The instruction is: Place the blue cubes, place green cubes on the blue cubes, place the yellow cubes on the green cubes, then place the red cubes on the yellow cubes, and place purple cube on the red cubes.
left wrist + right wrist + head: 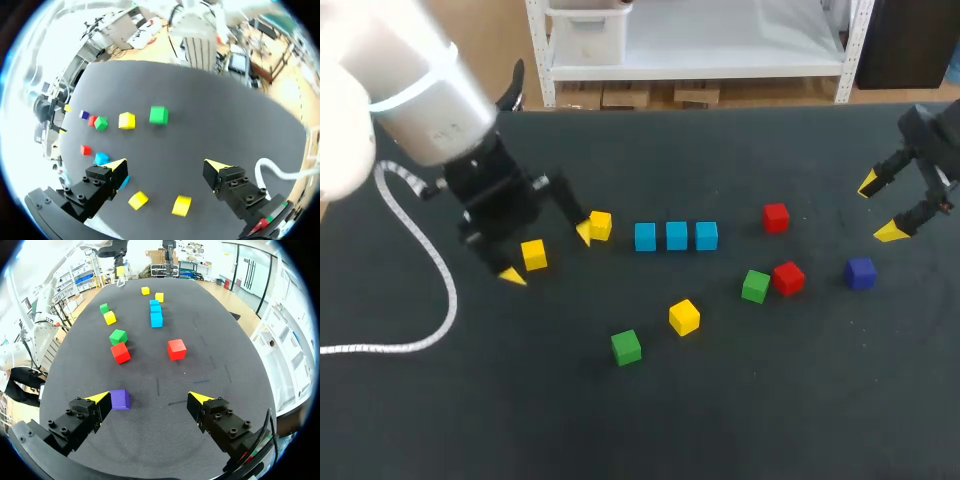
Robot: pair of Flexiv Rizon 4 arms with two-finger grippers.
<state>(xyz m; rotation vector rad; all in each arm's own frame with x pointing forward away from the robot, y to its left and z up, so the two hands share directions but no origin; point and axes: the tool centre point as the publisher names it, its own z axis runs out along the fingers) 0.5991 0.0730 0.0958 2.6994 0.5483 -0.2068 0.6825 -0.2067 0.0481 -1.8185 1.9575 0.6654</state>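
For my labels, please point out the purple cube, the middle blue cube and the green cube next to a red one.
purple cube (120, 399), right wrist view, top face
middle blue cube (676, 235), head view, top face
green cube (755, 286), head view, top face

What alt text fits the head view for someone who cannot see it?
Three blue cubes sit in a row, nothing stacked on them, with two green cubes, two red cubes, a yellow cube and a purple cube scattered nearby. The open left gripper is by two more yellow cubes, the open right gripper near the purple cube.
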